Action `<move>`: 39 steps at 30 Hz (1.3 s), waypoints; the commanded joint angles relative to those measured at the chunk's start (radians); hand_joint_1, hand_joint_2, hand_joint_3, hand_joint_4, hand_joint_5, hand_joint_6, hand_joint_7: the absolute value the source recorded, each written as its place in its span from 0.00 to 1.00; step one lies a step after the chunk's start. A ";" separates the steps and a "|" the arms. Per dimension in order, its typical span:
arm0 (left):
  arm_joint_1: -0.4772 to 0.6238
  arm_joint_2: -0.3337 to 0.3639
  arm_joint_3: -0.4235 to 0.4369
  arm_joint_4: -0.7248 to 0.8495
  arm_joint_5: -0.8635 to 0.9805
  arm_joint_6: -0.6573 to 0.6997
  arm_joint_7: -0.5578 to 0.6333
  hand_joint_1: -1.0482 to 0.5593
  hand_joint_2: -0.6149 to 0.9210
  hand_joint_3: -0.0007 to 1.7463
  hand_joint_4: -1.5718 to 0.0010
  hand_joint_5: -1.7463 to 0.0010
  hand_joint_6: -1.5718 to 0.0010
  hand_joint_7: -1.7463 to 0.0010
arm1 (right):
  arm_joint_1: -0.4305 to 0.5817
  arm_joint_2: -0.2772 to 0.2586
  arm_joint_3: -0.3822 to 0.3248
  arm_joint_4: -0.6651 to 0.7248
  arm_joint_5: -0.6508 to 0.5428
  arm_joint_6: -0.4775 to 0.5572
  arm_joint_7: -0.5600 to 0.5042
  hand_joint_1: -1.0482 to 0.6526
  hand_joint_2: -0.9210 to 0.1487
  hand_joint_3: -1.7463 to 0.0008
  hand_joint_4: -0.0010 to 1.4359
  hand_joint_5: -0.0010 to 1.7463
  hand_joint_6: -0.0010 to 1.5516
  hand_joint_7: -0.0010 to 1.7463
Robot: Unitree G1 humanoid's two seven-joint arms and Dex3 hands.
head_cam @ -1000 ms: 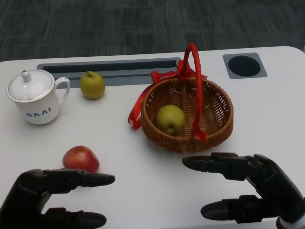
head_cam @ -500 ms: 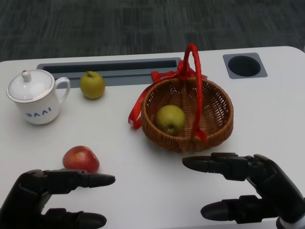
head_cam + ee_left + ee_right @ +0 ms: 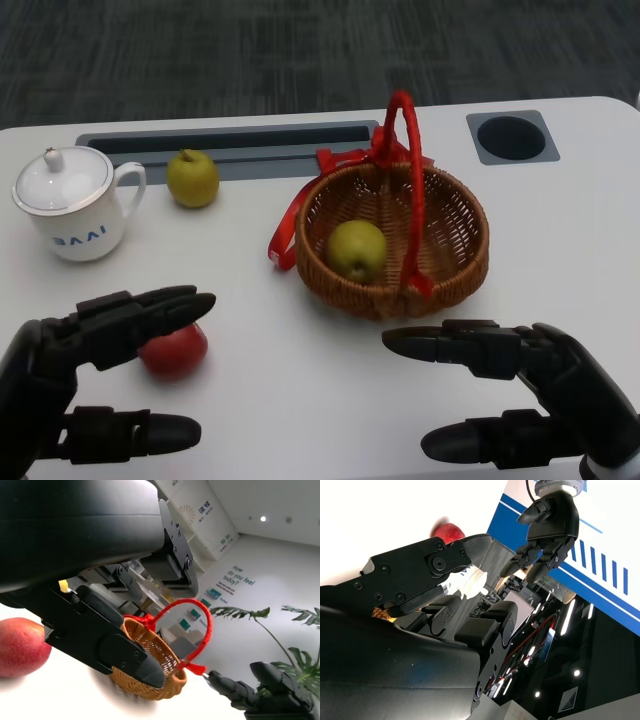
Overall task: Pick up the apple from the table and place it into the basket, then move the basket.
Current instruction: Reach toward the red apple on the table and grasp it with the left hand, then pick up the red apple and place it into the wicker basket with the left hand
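Where the white table [image 3: 250,400] ends, dark carpet [image 3: 300,50] begins. One red apple [image 3: 176,350] lies at the near left, partly hidden under the spread, empty left hand [image 3: 85,385]. Two green fruits show: one [image 3: 193,178] by the lidded cup [image 3: 68,205], one [image 3: 356,250] inside the single basket [image 3: 455,260]. Near the basket, the right hand [image 3: 520,395] hovers, fingers apart, holding nothing.

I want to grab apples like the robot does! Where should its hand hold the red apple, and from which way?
Probably around its round middle, coming from the left side. The red apple sits low on the bare table, beside nothing, and the left hand is above it with fingers spread, so they can wrap its widest part. It shows no stem to pinch.
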 commanded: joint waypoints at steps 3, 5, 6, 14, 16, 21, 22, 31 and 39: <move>-0.097 0.067 0.055 0.100 0.241 0.030 0.193 0.19 0.81 0.00 0.63 0.99 0.68 0.99 | 0.009 -0.009 -0.005 -0.008 0.000 0.002 -0.008 0.34 0.08 1.00 0.56 0.00 0.48 0.00; -0.126 0.094 0.039 0.157 0.303 0.040 0.260 0.20 0.80 0.00 0.62 0.99 0.68 1.00 | 0.009 -0.010 -0.006 -0.007 -0.001 0.000 -0.009 0.34 0.08 1.00 0.56 0.00 0.48 0.00; -0.140 0.109 0.027 0.184 0.338 0.053 0.293 0.21 0.80 0.00 0.63 0.99 0.68 1.00 | 0.010 -0.010 -0.006 -0.007 0.000 -0.001 -0.009 0.34 0.08 1.00 0.56 0.00 0.48 0.00; -0.264 0.218 -0.169 0.397 0.613 0.224 0.610 0.19 0.82 0.00 0.73 1.00 0.78 1.00 | 0.008 -0.016 -0.005 -0.007 0.012 0.000 -0.001 0.34 0.07 1.00 0.56 0.00 0.47 0.00; -0.324 0.231 -0.242 0.507 0.661 0.260 0.699 0.18 0.82 0.00 0.72 1.00 0.78 1.00 | 0.006 -0.019 -0.004 -0.009 0.016 0.005 0.003 0.34 0.07 1.00 0.55 0.00 0.47 0.00; -0.440 0.230 -0.410 0.729 0.723 0.330 0.874 0.15 0.82 0.00 0.70 0.99 0.76 0.99 | 0.008 -0.022 -0.003 -0.019 0.020 0.011 0.004 0.34 0.07 1.00 0.56 0.00 0.48 0.00; -0.461 0.222 -0.442 0.770 0.731 0.353 0.896 0.15 0.82 0.00 0.71 0.99 0.76 0.99 | 0.009 -0.022 -0.002 -0.022 0.022 0.010 0.005 0.34 0.08 1.00 0.56 0.00 0.48 0.00; -0.559 0.169 -0.589 0.918 0.683 0.458 0.928 0.17 0.84 0.01 0.72 1.00 0.78 1.00 | 0.017 -0.033 -0.003 -0.045 0.026 0.029 0.012 0.34 0.07 1.00 0.56 0.00 0.48 0.00; -0.589 0.136 -0.631 0.946 0.624 0.503 0.909 0.21 0.84 0.00 0.66 0.98 0.72 0.98 | 0.023 -0.035 -0.005 -0.048 0.028 0.024 0.014 0.34 0.07 1.00 0.56 0.00 0.48 0.00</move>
